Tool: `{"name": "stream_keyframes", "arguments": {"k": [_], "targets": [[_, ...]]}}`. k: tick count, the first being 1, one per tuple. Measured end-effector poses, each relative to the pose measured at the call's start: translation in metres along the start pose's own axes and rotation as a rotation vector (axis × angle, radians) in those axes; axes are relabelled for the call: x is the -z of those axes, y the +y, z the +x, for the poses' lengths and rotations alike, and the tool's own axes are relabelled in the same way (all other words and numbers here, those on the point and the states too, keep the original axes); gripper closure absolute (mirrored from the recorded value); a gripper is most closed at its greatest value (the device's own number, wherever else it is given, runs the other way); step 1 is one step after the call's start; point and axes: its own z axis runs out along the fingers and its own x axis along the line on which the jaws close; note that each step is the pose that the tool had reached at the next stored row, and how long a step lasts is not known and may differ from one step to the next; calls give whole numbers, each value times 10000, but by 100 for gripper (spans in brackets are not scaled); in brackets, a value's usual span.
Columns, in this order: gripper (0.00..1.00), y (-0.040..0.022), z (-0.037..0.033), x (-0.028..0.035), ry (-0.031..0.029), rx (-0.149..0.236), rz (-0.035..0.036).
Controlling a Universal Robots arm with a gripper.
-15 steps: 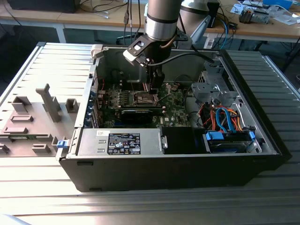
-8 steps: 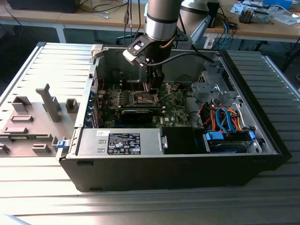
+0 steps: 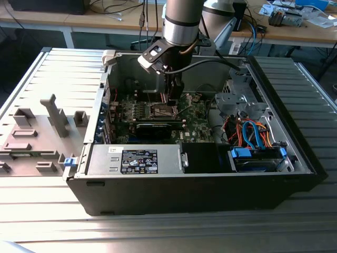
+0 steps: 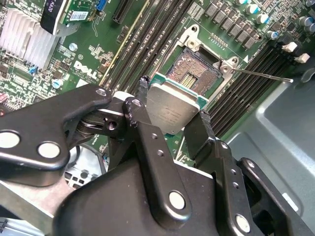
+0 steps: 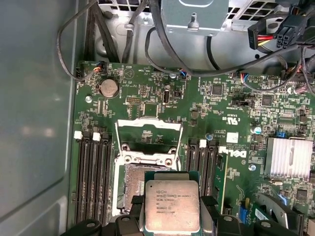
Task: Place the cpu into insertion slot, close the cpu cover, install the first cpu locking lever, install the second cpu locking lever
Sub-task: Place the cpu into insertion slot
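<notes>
Open black desktop computer case [image 3: 200, 190] is sitting on the ribbed grey metal bench [image 3: 37, 216], with the arm reaching down into it. The black two-fingered gripper [image 4: 173, 101] is clamping the small flat square silver-grey cpu [image 4: 170, 110] by two opposite edges, jaws drawn in to the chip's width, metal face turned towards the wrist. In the first wrist view the cpu [image 5: 172, 206] is hanging over the green motherboard [image 5: 147, 83], overlapping one side of the square dark-centred insertion slot [image 5: 129, 182]. Most of the slot is lying uncovered just beyond the chip, towards the thin silver cut-out cpu cover [image 5: 147, 121], which is standing swung open at the slot's far edge. The chip's edges are running roughly parallel to the slot's rim. It is not seated; whether it is touching the rim I cannot tell. In the second wrist view one thin wire locking lever [image 4: 261, 74] is sticking out sideways, released, over the long black memory slots [image 4: 251, 64].
</notes>
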Motion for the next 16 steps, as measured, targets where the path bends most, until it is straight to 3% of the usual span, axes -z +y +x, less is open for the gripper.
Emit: {"name": "stream_keyframes", "arguments": {"k": [16], "targets": [[46, 0, 0, 0, 19, -344, 5]]}}
